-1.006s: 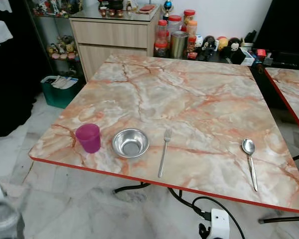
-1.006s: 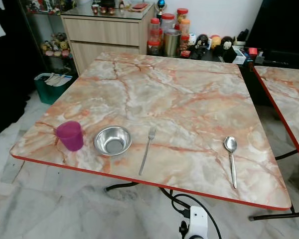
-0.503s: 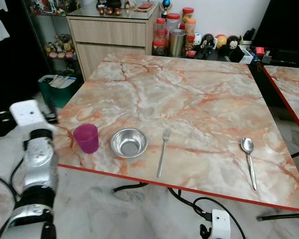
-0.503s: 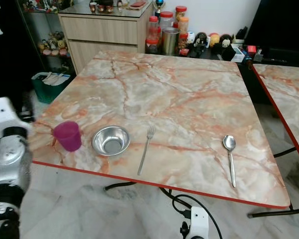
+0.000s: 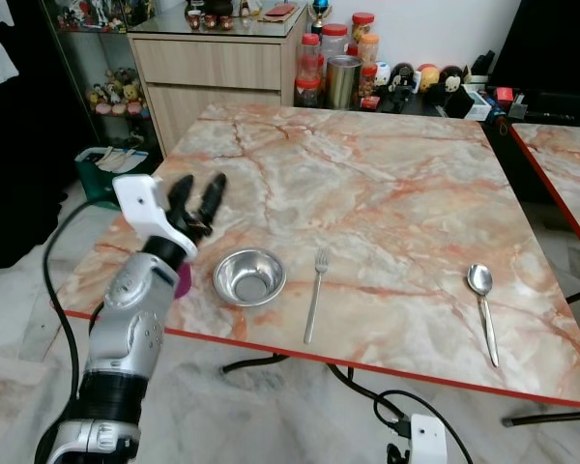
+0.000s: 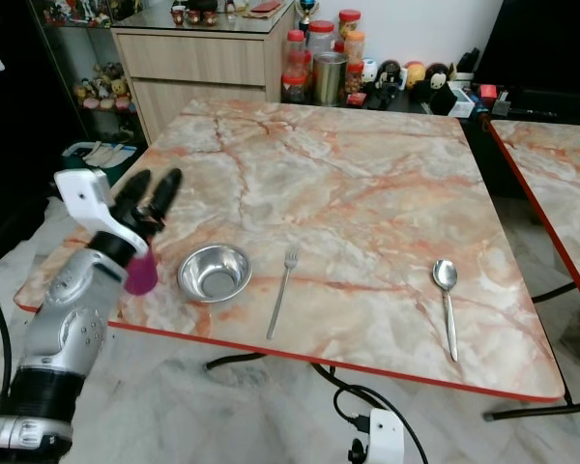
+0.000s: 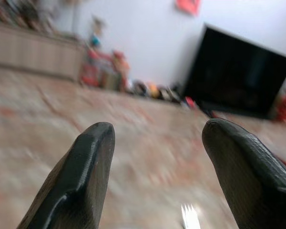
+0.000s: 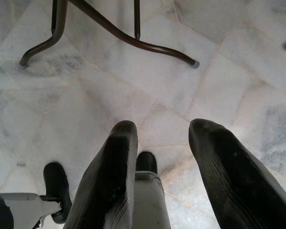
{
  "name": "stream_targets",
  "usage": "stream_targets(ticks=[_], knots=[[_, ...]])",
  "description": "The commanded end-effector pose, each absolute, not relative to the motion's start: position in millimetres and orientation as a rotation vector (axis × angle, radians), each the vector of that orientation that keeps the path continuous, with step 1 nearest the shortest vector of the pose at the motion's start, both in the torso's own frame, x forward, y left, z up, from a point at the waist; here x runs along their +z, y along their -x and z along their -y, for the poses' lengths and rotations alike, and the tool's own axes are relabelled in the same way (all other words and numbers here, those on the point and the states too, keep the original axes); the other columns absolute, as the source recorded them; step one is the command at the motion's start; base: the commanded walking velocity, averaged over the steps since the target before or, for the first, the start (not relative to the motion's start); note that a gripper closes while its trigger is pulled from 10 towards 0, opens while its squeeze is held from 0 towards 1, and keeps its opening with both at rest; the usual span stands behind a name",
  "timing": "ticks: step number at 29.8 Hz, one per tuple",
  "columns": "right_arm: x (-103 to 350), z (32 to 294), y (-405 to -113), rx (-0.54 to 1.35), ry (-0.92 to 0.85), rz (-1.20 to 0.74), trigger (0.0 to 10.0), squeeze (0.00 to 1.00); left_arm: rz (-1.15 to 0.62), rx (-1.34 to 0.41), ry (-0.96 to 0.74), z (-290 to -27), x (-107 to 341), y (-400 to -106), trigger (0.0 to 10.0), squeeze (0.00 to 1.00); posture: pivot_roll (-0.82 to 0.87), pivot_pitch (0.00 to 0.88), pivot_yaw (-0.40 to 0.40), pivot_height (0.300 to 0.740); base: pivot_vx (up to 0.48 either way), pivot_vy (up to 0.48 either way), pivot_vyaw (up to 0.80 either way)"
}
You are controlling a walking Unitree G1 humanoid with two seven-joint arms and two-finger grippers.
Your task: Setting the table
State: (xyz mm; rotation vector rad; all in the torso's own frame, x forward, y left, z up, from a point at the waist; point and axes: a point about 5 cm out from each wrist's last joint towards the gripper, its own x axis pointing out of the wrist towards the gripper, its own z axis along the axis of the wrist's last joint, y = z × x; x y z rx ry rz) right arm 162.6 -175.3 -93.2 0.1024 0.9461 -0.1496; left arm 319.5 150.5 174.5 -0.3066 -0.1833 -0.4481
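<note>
A marble table (image 5: 387, 193) carries a steel bowl (image 5: 250, 276), a fork (image 5: 314, 295) to its right and a spoon (image 5: 483, 309) near the right front corner. A purple cup (image 5: 183, 280) stands left of the bowl, mostly hidden behind my left wrist. My left gripper (image 5: 201, 188) hovers open above and just beyond the cup, fingers pointing across the table and holding nothing. The blurred left wrist view shows the fork's tines (image 7: 189, 219) between its fingers (image 7: 86, 176). My right gripper (image 8: 164, 126) hangs open over the floor.
A wooden cabinet (image 5: 222, 68) and several jars (image 5: 343, 68) stand beyond the table's far edge. A second marble table (image 5: 570, 164) is at the right. A green bin (image 5: 106, 169) sits on the floor at left, with my right gripper's white camera mount (image 5: 420, 440) and metal table legs (image 8: 128, 38) below.
My left arm has risen from below the table's front left edge and now reaches over the cup, covering most of it. The tableware has not moved.
</note>
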Motion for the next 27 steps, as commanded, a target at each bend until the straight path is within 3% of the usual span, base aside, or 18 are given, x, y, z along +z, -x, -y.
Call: stream_targets(ticks=[1,2,13,27], knots=[[-92.8,173.3,-163.7,-0.147,-0.102,-0.940,10.0,0.00,0.150,-0.515,0.295,-146.0,178.1,-311.9,10.0,0.87,0.10,0.000,0.009,0.736,0.000,0.000,0.00],[-92.8,173.1,-163.7,-0.146,-0.103,-0.941,10.0,0.00,0.121,-0.522,0.284,-146.1,173.4,-308.7,10.0,0.00,0.11,0.000,0.010,0.736,0.000,0.000,0.00],[-93.4,170.7,-162.7,-0.141,-0.104,-0.945,10.0,0.00,-0.131,-0.474,0.282,-157.5,130.9,-286.0,10.0,0.00,0.12,0.000,0.018,0.736,0.000,0.000,0.00],[-94.1,169.5,-161.1,-0.148,-0.111,-0.947,10.0,0.00,-0.232,-0.379,0.384,-165.5,121.6,-284.3,10.0,0.00,0.11,0.000,0.039,0.736,0.000,0.000,0.00]])
